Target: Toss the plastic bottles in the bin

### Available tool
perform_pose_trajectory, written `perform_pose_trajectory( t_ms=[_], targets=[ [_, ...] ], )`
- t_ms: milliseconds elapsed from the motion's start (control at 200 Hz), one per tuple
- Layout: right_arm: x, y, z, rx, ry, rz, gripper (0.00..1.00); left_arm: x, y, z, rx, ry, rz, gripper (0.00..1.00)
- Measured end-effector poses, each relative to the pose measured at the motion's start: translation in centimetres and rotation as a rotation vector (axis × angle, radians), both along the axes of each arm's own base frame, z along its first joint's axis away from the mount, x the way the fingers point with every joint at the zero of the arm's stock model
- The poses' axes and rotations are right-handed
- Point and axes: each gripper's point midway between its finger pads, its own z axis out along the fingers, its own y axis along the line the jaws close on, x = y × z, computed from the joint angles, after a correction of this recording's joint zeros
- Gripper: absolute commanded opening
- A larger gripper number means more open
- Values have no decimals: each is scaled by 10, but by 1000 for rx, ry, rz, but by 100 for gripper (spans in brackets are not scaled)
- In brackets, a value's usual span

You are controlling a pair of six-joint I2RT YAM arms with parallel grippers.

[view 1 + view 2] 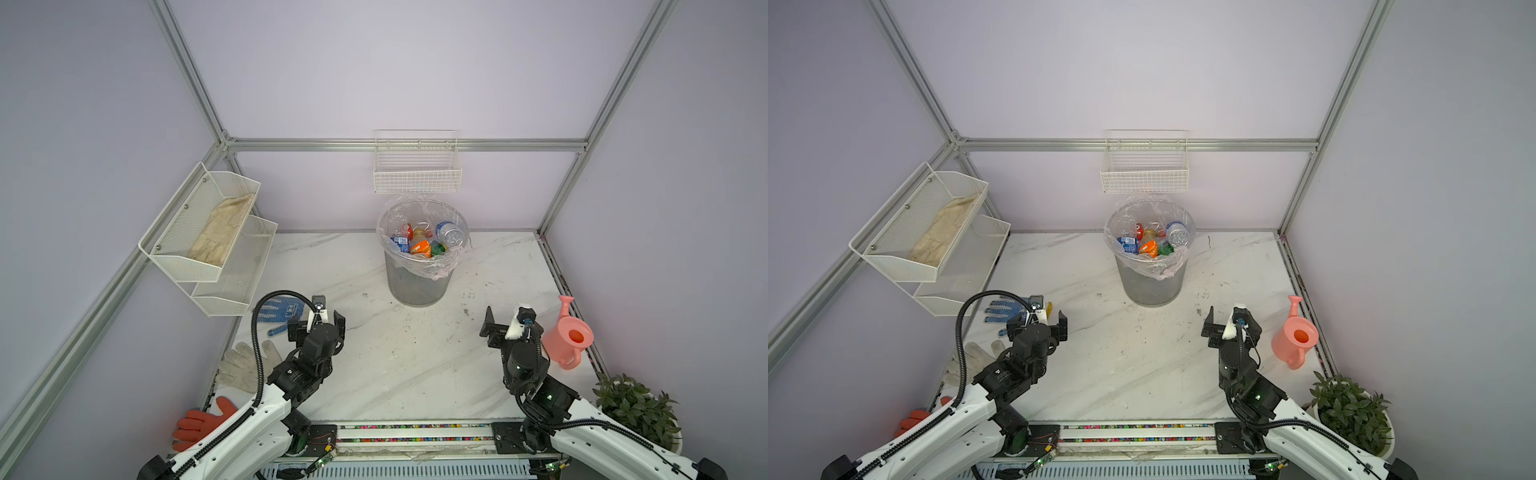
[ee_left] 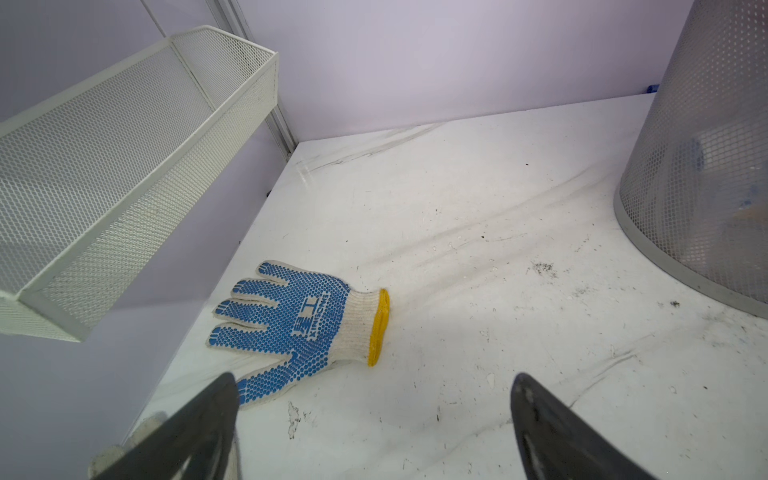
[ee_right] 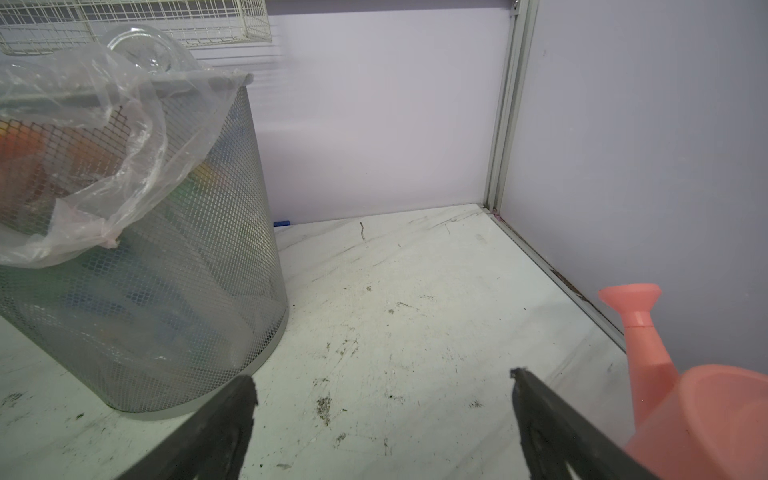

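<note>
Your top views are looking down into the bin (image 1: 417,286), and they are showing you the bottles (image 1: 424,243). All of them are sitting inside it, heaped near the rim within the liner (image 1: 440,270). The wrist views are giving you the mesh wall, with blurred orange and blue showing through. Each wrist view is also catching a blue speck (image 3: 281,223) at the foot of the back wall by the bin's edge. The top views are not showing it, and you cannot tell what it is. The left wrist view is showing the blue glove (image 2: 299,324) with its yellow cuff turned towards the bin. The right wrist view is showing the can (image 3: 706,415) near the gripper.

The left gripper (image 2: 374,388) is hanging with its jaws spread wide and nothing between them, and the right gripper (image 3: 383,380) is doing the same. Both are hovering over the table (image 1: 415,374), well apart from the bin.

Your open room is lying between the two grippers and on up to the bin's front. Along the left edge the blue glove, a white glove (image 1: 243,363) and an orange glove (image 1: 199,424) are lying near the shelf (image 1: 195,249). Along the right edge the can and a plant (image 1: 636,407) are standing. The bin is standing upright close to the back wall, under the wire basket (image 1: 417,176).

The bottles are lying jumbled, their long axes pointing different ways. One clear bottle by the right rim is turning its base upward.
</note>
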Motion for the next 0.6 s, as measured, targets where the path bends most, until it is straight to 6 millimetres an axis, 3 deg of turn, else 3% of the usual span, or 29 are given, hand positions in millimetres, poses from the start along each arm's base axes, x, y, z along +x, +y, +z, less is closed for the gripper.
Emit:
perform_pose_trajectory(
  t_ms=[290,600],
  targets=[
    [4,1,-15,-10,6,-20,97,20,0,-4,52,-5,21,100],
    [6,-8,-18,-17,7,-90,97,34,11,-28,109,56,68,100]
  ],
)
